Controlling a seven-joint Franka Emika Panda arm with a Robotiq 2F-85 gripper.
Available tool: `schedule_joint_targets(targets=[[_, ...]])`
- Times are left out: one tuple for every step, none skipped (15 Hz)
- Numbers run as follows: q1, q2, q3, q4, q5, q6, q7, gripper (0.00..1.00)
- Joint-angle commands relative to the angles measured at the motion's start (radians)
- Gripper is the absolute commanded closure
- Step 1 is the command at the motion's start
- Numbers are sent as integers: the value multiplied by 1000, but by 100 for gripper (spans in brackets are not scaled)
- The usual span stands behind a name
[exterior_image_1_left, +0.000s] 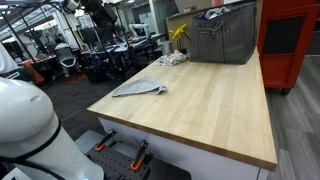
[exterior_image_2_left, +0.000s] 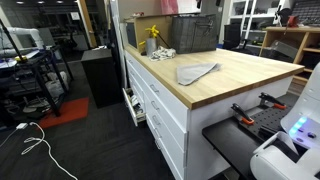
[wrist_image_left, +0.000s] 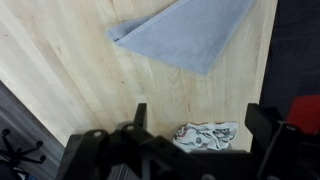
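Observation:
In the wrist view my gripper (wrist_image_left: 202, 118) hangs open above the wooden tabletop (wrist_image_left: 70, 80), its two dark fingers (wrist_image_left: 140, 113) spread wide with nothing between them. A crumpled white patterned cloth (wrist_image_left: 207, 135) lies on the wood beneath the gap, partly hidden by the gripper body. Farther off lies a folded grey cloth (wrist_image_left: 185, 35). Both exterior views show the grey cloth (exterior_image_1_left: 138, 89) (exterior_image_2_left: 196, 72) flat on the table and the white cloth (exterior_image_1_left: 172, 59) (exterior_image_2_left: 163, 54) near the back. The gripper itself is not clearly seen there.
A grey basket (exterior_image_1_left: 225, 35) (exterior_image_2_left: 195, 35) stands at the back of the table with a yellow object (exterior_image_1_left: 180, 33) beside it. A red cabinet (exterior_image_1_left: 290, 40) stands past the table. The table edge (wrist_image_left: 270, 60) runs close to the white cloth.

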Motion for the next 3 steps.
schedule_joint_targets(targets=[[-1,0,0,2,0,-2,5,0],[-2,1,1,2,1,-2,13,0],[-2,0,1,2,1,-2,14,0]])
